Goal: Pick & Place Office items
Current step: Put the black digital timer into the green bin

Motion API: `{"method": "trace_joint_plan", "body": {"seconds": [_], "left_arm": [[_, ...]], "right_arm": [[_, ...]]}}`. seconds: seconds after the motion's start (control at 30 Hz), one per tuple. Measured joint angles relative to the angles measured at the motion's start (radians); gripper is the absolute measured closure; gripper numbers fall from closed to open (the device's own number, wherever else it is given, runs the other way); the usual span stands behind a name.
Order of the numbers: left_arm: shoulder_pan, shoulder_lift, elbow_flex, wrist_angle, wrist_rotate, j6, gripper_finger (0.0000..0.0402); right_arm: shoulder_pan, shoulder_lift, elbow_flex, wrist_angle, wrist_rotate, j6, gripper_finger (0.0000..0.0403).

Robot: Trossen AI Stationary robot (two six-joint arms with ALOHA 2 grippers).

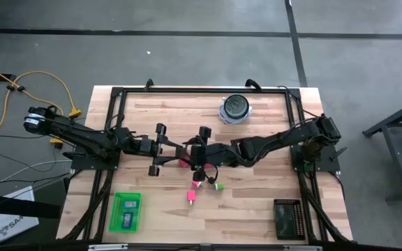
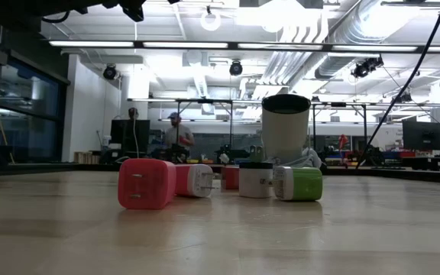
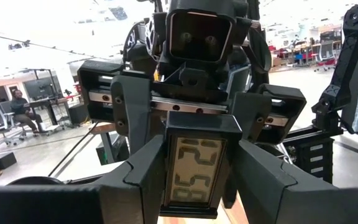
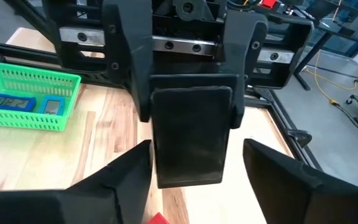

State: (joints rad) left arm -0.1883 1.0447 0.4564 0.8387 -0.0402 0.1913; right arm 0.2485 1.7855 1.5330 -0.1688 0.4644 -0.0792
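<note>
Black and flat, a little digital clock (image 3: pixel 194 169) hangs mid-air between our two arms over the middle of the counter (image 1: pixel 257 209). Our left claw (image 3: pixel 194 186) pinches its side edges, digits showing. Facing it, our right claw (image 4: pixel 194 180) stands spread wide, fingers clear of the clock's dark back (image 4: pixel 190 134), holding nothing. We'd call the clock light, rigid and slick, best gripped across its narrow edges. Below lie pink (image 1: pixel 190 196) and green (image 1: pixel 219 186) plug blocks; possibly a red one under the arms. A green tray (image 1: pixel 126 211) waits near the left corner.
</note>
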Motion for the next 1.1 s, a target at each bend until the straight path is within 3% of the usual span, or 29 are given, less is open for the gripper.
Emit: {"method": "trace_joint_plan", "body": {"seconds": [0.3,1.1], "left_arm": [[0.000,0.000,0.000,0.000,0.000,0.003,0.0247],[0.000,0.000,0.000,0.000,-0.003,-0.005,0.0247]], "right_arm": [[0.000,0.000,0.000,-0.001,-0.004,0.000,0.0143],[0.007,0.000,0.000,-0.048,-0.025,-0.029,0.0139]]}}
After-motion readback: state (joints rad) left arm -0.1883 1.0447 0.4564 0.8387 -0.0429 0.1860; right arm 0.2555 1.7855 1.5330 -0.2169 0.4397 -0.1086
